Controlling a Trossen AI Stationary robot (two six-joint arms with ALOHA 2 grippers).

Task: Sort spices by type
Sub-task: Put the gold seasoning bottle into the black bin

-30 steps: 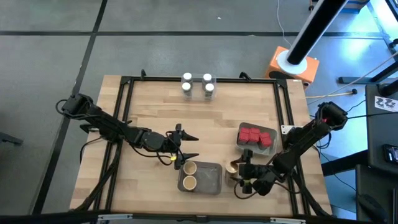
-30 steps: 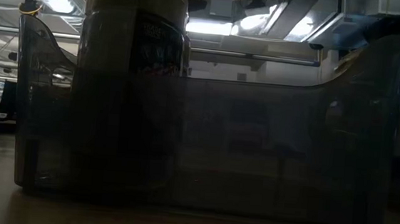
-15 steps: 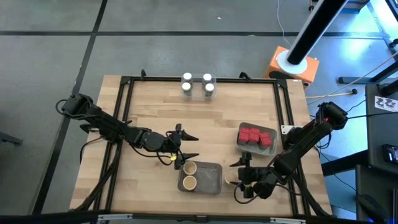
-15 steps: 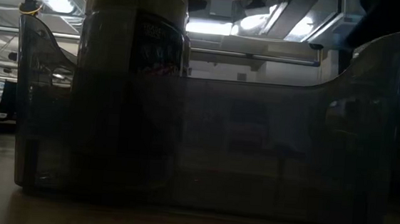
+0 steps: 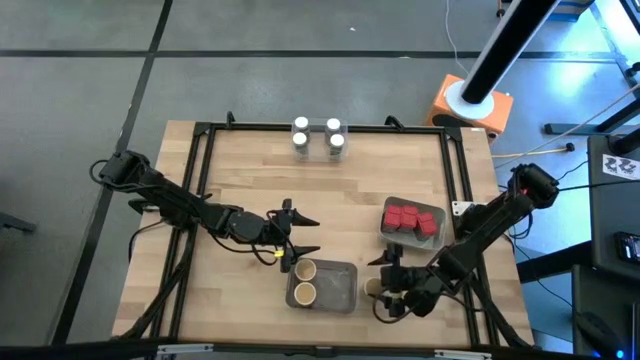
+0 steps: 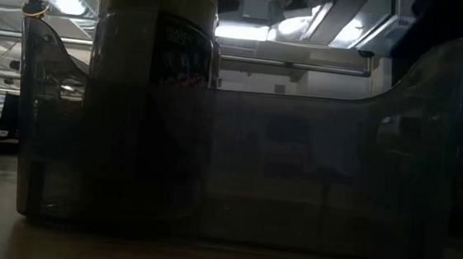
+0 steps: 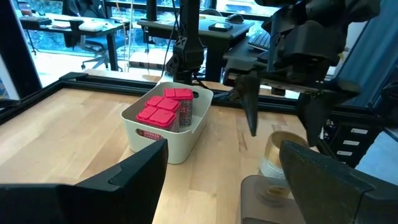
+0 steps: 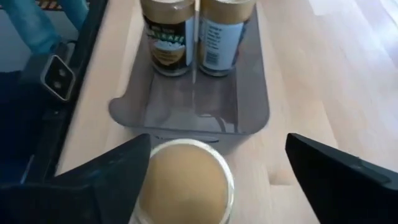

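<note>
My right gripper point(image 5: 384, 279) point(image 8: 217, 144) is open near the table's front right. Its fingers stand on either side of a tan-topped jar point(image 8: 183, 175) point(image 5: 372, 288) without touching it. That jar stands upright on the wood just off the right end of the clear tray point(image 5: 338, 287). Two more tan-topped jars point(image 5: 304, 281) point(image 8: 196, 34) stand in the tray's left end. My left gripper point(image 5: 312, 236) point(image 7: 224, 149) waits open just beyond the tray's far left corner, holding nothing. Red packs point(image 5: 404, 217) point(image 7: 165, 111) sit in a white bin point(image 7: 180, 138). White-capped jars point(image 5: 317, 138) stand at the far edge.
A black frame point(image 5: 455, 180) runs round the tabletop. The low view looks through the clear tray's wall point(image 6: 294, 176) at one jar point(image 6: 154, 65) inside. Bare wood lies across the middle and left of the table point(image 5: 240, 180).
My right gripper has opened wider and risen a little, drawing slightly toward the near edge. The tan-topped jar that it was on now stands free on the wood beside the tray's right end.
</note>
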